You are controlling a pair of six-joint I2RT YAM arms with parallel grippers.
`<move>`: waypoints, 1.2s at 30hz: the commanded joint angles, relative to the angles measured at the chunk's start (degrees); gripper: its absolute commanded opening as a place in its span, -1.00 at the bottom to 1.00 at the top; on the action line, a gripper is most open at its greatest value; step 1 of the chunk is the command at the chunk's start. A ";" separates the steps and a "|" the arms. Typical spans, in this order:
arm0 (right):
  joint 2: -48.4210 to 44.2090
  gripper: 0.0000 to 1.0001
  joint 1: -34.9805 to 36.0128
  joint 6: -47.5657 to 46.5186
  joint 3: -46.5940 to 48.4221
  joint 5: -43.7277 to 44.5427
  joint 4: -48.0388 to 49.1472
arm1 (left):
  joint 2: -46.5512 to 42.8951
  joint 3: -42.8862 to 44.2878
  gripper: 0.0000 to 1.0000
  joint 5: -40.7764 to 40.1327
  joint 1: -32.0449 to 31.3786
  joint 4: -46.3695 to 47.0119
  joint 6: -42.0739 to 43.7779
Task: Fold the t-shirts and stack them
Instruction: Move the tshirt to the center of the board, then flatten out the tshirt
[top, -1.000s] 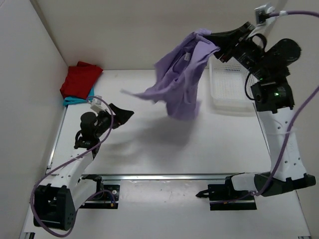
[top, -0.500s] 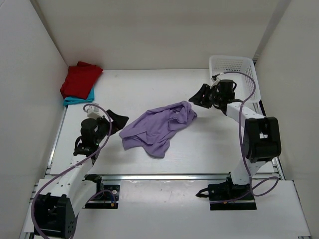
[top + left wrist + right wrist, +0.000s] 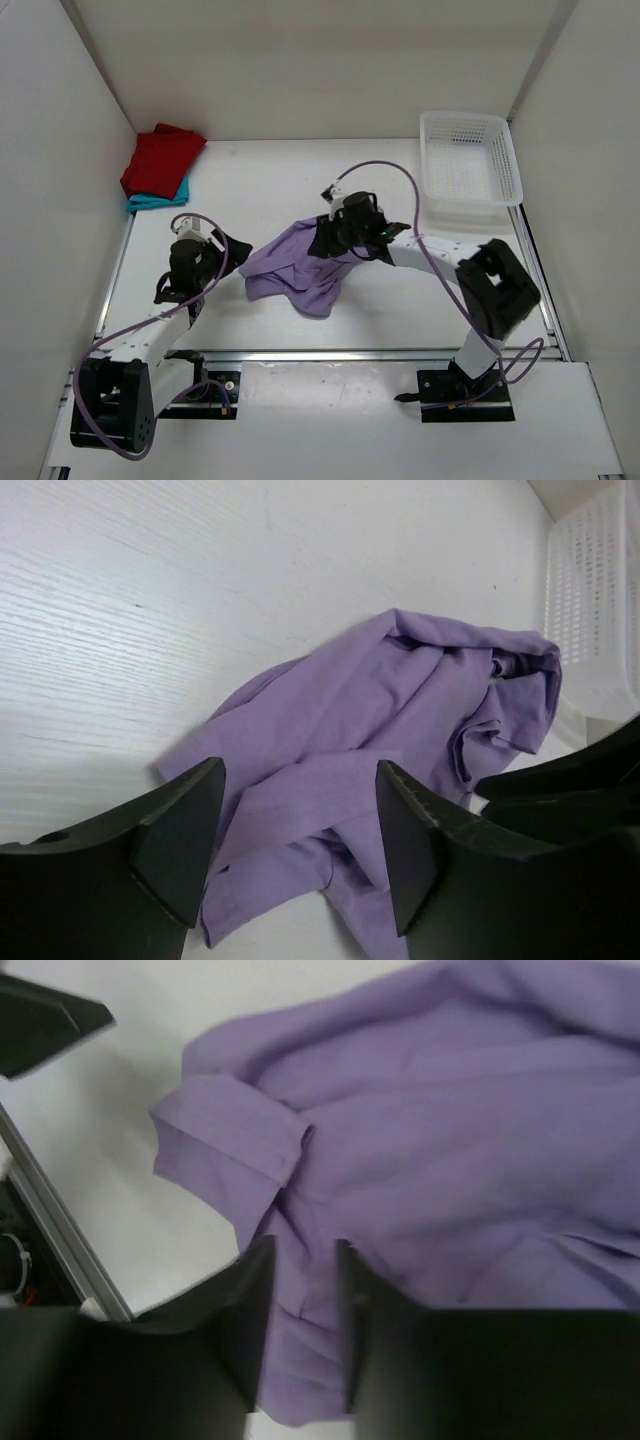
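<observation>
A pale lilac t-shirt [image 3: 300, 272] lies crumpled on the table's middle, also seen in the left wrist view [image 3: 400, 730] and the right wrist view [image 3: 450, 1160]. My right gripper [image 3: 330, 238] is low over its upper right part. Its jaws [image 3: 303, 1290] stand narrowly open with the cloth below them. My left gripper [image 3: 240, 250] sits open just left of the shirt, and the shirt's near edge shows between its fingers [image 3: 300, 840]. A folded dark red t-shirt [image 3: 160, 160] rests on a teal t-shirt [image 3: 150, 202] at the far left corner.
A white mesh basket [image 3: 470, 125] stands at the back right by the wall. White walls close the table in on the left, back and right. A metal rail [image 3: 330, 354] runs along the near edge, with both arm bases on its near side.
A second ago my right gripper held the lilac shirt high in the air. The shirt then dropped onto the table, and the right gripper has come down over it, opening. The left gripper edged closer.
</observation>
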 commanded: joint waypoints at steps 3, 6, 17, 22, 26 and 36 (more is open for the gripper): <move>6.53 -0.18 2.67 -1.46 6.75 -1.15 -0.25 | 0.09 0.31 0.30 -5.11 -2.36 -2.24 3.27; 9.44 -0.08 2.84 0.38 7.20 -2.64 0.79 | 1.15 0.22 0.27 -9.35 -4.31 -3.57 5.12; 14.98 -0.24 3.89 7.42 8.69 -7.93 7.04 | 10.38 2.15 0.39 -15.25 -6.33 -4.98 8.56; 17.61 -0.35 3.02 9.44 10.10 -9.33 8.53 | 13.72 3.82 0.40 -13.58 -6.59 -4.89 8.91; 19.36 -0.48 2.84 10.41 11.51 -10.12 8.97 | 16.26 5.49 0.34 -12.00 -6.86 -4.72 8.56; 6.75 -1.00 0.57 8.22 3.61 -7.24 8.37 | 17.68 4.18 0.49 -6.38 -4.84 1.51 3.38</move>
